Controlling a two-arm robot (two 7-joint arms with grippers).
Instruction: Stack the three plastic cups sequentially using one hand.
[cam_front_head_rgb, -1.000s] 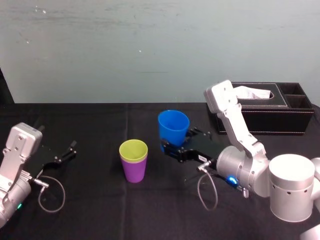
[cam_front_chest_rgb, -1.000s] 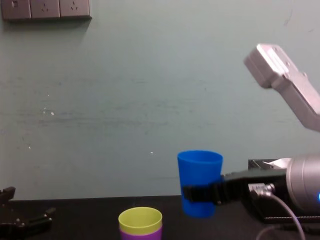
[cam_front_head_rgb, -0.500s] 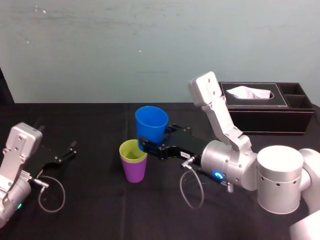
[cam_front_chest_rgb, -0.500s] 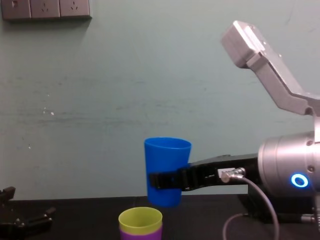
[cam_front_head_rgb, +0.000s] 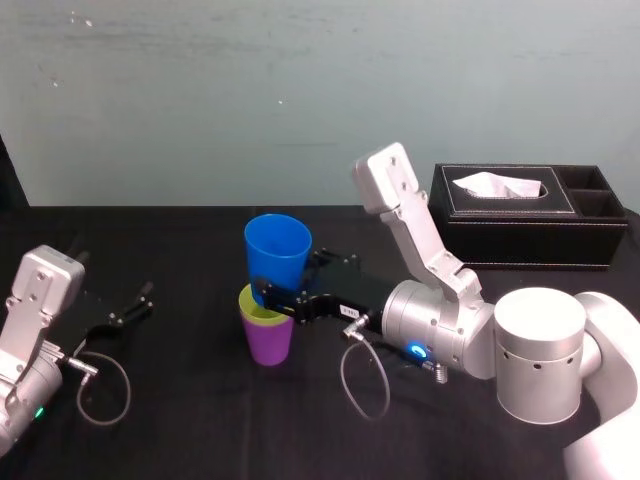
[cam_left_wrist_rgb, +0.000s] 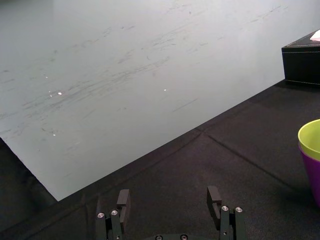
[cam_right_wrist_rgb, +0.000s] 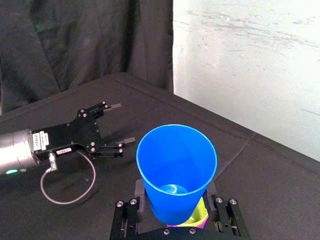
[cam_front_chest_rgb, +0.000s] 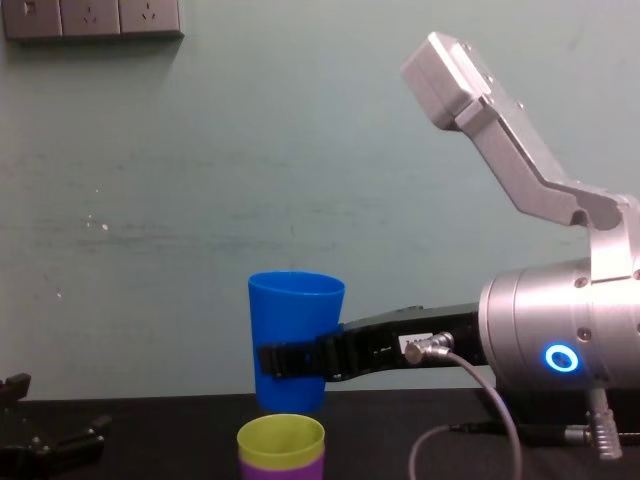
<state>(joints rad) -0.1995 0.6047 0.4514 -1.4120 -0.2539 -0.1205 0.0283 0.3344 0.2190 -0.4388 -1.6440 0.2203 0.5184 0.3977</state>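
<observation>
I am holding the blue cup (cam_front_head_rgb: 277, 252) upright in the right gripper (cam_front_head_rgb: 288, 302), its fingers (cam_right_wrist_rgb: 127, 217) closed on the cup's lower half; the cup is hanging just above the yellow-green cup (cam_front_head_rgb: 262, 306), which is sitting nested in the purple cup (cam_front_head_rgb: 268, 342) on the black table (cam_front_head_rgb: 200, 400); in the chest view the blue base is just clearing the yellow-green rim. The left gripper (cam_left_wrist_rgb: 169, 197) is held above the table well to the left, fingers spread wide, gripping nothing; a black tissue box (cam_front_head_rgb: 530, 215) is sitting far right.
</observation>
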